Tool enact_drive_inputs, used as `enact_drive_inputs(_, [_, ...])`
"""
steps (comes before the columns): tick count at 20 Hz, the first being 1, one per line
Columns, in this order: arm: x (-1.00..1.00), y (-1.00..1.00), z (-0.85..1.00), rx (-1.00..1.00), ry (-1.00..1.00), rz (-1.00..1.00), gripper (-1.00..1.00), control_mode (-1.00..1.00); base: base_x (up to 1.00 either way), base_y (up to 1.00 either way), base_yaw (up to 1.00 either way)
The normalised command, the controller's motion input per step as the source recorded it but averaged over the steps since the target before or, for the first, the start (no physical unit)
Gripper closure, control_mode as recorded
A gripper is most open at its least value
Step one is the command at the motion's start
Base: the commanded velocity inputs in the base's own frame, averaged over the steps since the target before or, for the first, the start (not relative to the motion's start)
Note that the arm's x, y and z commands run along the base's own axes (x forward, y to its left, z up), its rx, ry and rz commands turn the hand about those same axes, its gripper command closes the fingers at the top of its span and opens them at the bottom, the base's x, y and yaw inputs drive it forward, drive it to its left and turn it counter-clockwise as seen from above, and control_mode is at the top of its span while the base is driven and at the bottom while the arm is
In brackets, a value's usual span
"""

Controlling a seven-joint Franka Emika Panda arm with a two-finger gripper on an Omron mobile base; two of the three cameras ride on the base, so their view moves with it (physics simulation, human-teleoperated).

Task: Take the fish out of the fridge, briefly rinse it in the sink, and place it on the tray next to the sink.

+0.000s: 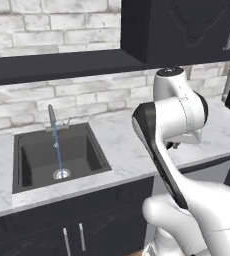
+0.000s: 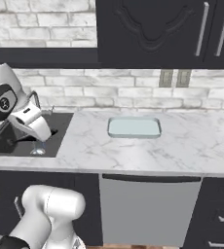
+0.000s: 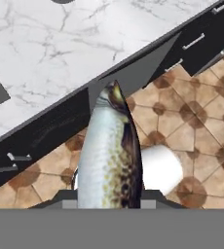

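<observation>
Hand view: fish (image 3: pixel 111 155) overhangs counter (image 3: pixel 50 63) edge.

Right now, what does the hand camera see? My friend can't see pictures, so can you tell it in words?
A speckled grey fish with a pale belly rises from the bottom middle, close to the camera, its tip pointing up. Behind it run a white marble counter, a dark cabinet front with steel handles and a brown tiled floor.

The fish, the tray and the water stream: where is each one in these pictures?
fish (image 3: pixel 109 155): hand view, on its speckled side.
tray (image 2: pixel 134 127): right base view, on its glassy floor.
water stream (image 1: pixel 58 150): left base view, halfway down the jet.
</observation>
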Motion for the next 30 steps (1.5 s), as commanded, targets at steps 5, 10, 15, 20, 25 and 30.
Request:
enact_drive_inputs(5, [0.0, 0.0, 0.0, 0.0, 0.0, 0.0, 1.0, 1.0, 0.32, -1.0, 0.19])
enact_drive_inputs(10, [0.0, 0.0, 0.0, 0.0, 0.0, 0.0, 1.0, 1.0, 0.27, -0.91, 0.16])
enact_drive_inputs(15, [0.31, -0.14, 0.05, 0.12, -0.07, 0.07, 1.0, -1.0, 0.29, -0.42, 0.11])
enact_drive_inputs(20, [0.95, -0.14, 0.07, 0.31, -0.16, 0.15, 1.0, -1.0, 0.0, 0.0, 0.0])
enact_drive_inputs(25, [0.88, 0.28, -0.03, 0.25, -0.16, 0.05, 1.0, -1.0, 0.0, 0.0, 0.0])
enact_drive_inputs(30, [0.31, 0.49, -0.08, 0.11, -0.12, 0.03, 1.0, -1.0, 0.0, 0.0, 0.0])
